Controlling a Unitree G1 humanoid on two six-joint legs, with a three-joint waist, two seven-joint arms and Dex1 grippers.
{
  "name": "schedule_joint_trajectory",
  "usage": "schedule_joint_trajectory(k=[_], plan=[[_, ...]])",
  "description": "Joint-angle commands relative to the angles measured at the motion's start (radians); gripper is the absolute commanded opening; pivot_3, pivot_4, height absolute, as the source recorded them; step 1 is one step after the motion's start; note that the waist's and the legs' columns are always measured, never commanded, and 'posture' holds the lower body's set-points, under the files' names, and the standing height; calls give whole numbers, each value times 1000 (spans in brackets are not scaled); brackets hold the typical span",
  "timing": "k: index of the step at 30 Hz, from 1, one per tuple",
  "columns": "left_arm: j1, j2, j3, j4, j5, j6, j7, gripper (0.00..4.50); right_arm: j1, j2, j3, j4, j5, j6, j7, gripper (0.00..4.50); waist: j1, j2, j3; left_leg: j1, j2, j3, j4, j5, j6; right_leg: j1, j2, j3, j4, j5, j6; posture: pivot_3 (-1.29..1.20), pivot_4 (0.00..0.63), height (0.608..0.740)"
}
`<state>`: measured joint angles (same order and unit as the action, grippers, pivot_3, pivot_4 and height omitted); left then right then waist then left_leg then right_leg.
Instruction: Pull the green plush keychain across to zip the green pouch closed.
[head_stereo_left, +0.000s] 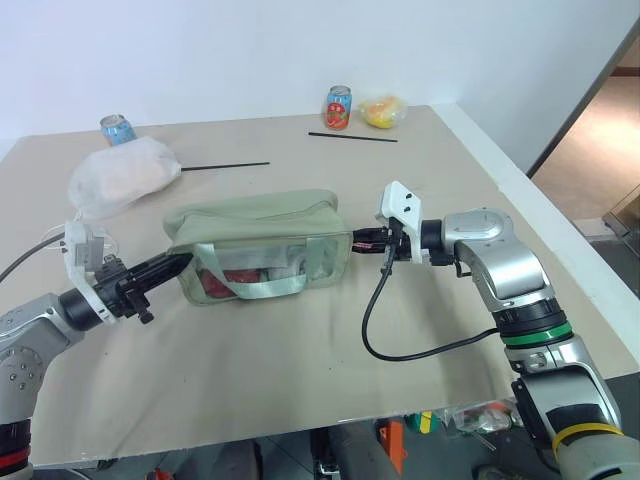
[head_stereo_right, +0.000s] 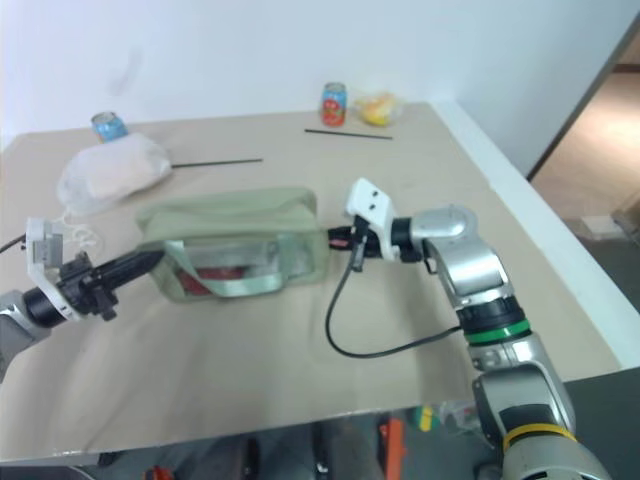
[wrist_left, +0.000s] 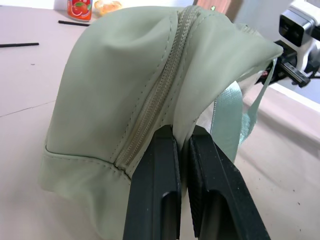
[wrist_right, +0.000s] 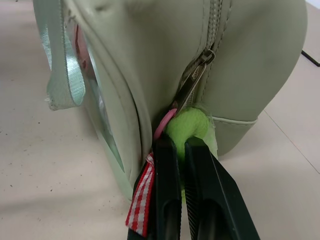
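Note:
The pale sage-green pouch (head_stereo_left: 262, 240) lies mid-table, its clear window and strap facing me. Its zipper (wrist_left: 160, 90) runs shut along the top. My left gripper (head_stereo_left: 172, 263) is shut on the fabric at the pouch's left end (wrist_left: 182, 125). My right gripper (head_stereo_left: 362, 240) is at the pouch's right end, shut on the lime-green plush keychain (wrist_right: 187, 125). A pink ring link (wrist_right: 164, 122) joins the keychain to the metal zipper pull (wrist_right: 195, 75), which sits at that end of the zipper. A red-and-white checked ribbon (wrist_right: 140, 202) hangs beside the fingers.
A white plastic bag (head_stereo_left: 120, 178) lies behind the pouch at the left, with a blue can (head_stereo_left: 117, 128) beyond it. An orange can (head_stereo_left: 338, 107) and a yellow wrapped item (head_stereo_left: 384, 111) stand at the back. Two thin black sticks (head_stereo_left: 225, 165) lie on the table (head_stereo_left: 300, 340). The table's edge runs along the right.

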<state>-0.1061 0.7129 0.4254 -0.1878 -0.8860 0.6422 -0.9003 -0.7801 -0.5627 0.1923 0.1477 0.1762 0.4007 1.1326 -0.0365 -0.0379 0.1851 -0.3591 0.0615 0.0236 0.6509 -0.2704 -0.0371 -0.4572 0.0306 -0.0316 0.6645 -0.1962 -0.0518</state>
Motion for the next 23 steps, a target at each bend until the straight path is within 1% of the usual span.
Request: schedule_joint_trajectory(k=[1, 5, 6, 8, 9, 10, 12, 14, 16, 18, 20, 23], plan=[[3, 13, 40, -9, -18, 18, 23, 175, -67, -22, -64, 56, 36, 13, 7, 984, -1, 0, 0, 0, 0, 0, 0, 0, 0, 0, 0, 0, 0, 0, 0, 0, 150, 740], [13, 9, 59, -17, -33, 30, 49, 175, -91, -78, -92, 102, 50, 9, 42, 2346, -1, 0, 0, -1, 0, -1, -1, 0, 0, 0, 0, 0, 0, 0, -1, 0, 150, 740], [13, 7, 69, -16, -49, 43, 61, 819, -103, -89, -105, 130, 51, 14, 34, 2711, -1, 0, 0, -1, 0, -1, -1, 0, 0, 0, 0, 0, 0, 0, -1, 0, 150, 740], [13, 5, 89, -17, -77, 60, 79, 1349, -117, -109, -125, 168, 58, 23, 30, 3319, -1, -1, 1, -1, 0, 0, -1, 0, 0, 0, 0, 1, 0, 0, -1, 0, 150, 740], [16, 5, 98, -24, -81, 58, 88, 1692, -113, -127, -136, 177, 69, 33, 50, 3688, -1, -2, 1, -1, 0, 0, -1, 0, 0, 0, 0, 1, 0, 0, -1, 0, 150, 740], [18, 4, 107, -31, -78, 51, 99, 2085, -105, -145, -148, 176, 92, 53, 83, 3731, -1, -3, 2, -1, 0, 0, -1, 0, 0, -1, 0, 1, 0, 0, -1, 0, 150, 740], [33, 1, 149, -57, -100, 48, 120, 2725, -72, -185, -192, 167, 153, 88, 145, 3731, -1, -3, 2, -1, 0, 0, -1, 0, 0, -1, 0, 1, -1, 0, -1, 0, 150, 740], [61, 8, 189, -84, -116, 50, 132, 2725, -53, -208, -236, 172, 196, 116, 162, 3731, -1, -5, 3, -1, 0, 0, -1, 0, 0, -1, 0, 1, -1, -1, -1, 0, 150, 740], [99, 31, 221, -86, -132, 93, 151, 2725, -32, -225, -280, 182, 233, 144, 166, 3731, -3, -5, 3, -1, 0, 1, -1, -1, -1, -1, 0, 2, -1, -1, -1, 0, 150, 740], [115, 36, 276, -42, -179, 146, 205, 2725, -3, -230, -322, 183, 271, 176, 160, 3731, -4, -5, 3, -1, 0, 1, -1, -1, -1, -1, 0, 2, -1, -1, -1, 0, 150, 740], [143, 25, 325, -7, -187, 150, 227, 2725, 34, -215, -364, 164, 312, 212, 133, 3731, -5, -5, 3, -1, 0, 1, -1, -1, -1, -1, 0, 2, -1, -1, -1, 0, 150, 740], [180, 11, 345, 6, -178, 141, 232, 2725, 76, -186, -392, 122, 350, 244, 87, 3731, -7, -5, 3, 0, 0, 1, -1, -1, -1, -1, 0, 1, -1, 0, -1, 0, 150, 740]])
